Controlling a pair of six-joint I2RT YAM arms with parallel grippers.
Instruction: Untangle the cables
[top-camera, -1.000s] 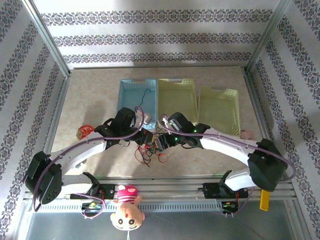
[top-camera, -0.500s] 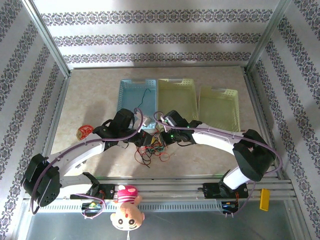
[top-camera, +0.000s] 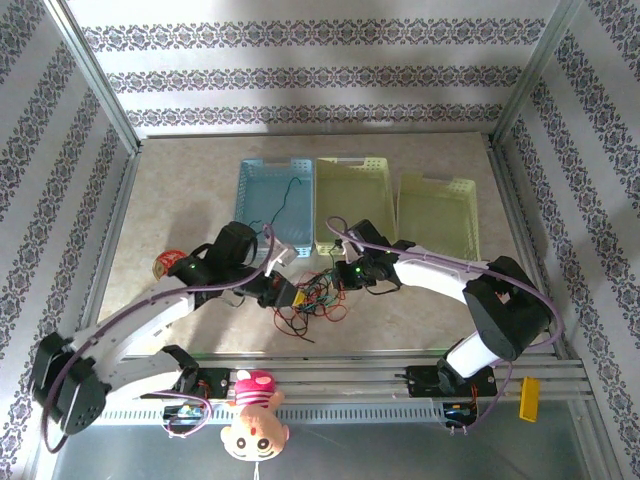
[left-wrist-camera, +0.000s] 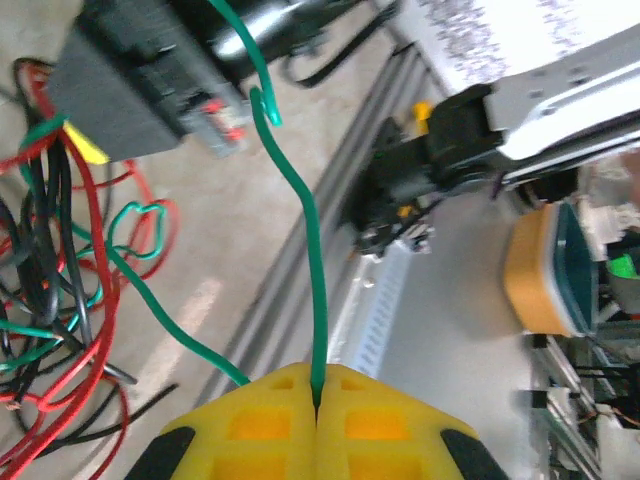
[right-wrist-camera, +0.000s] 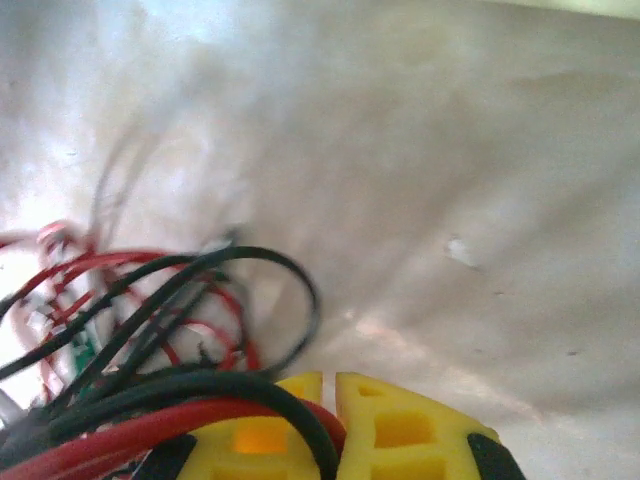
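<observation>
Cables (top-camera: 312, 300) lie in a knot on the table (top-camera: 180, 200) between the arms, the strands hard to separate from above. Left gripper (left-wrist-camera: 316, 385) is pinched tight on the green cable (left-wrist-camera: 312, 260). Right gripper (right-wrist-camera: 330, 385) is clamped over the red and black strands, its fingers cut off by the frame edge.

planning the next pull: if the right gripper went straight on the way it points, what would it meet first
Probably the bare table: the right gripper points down at it in its wrist view. The black cable loop lies beside that line and might get brushed first; depth is unclear.
</observation>
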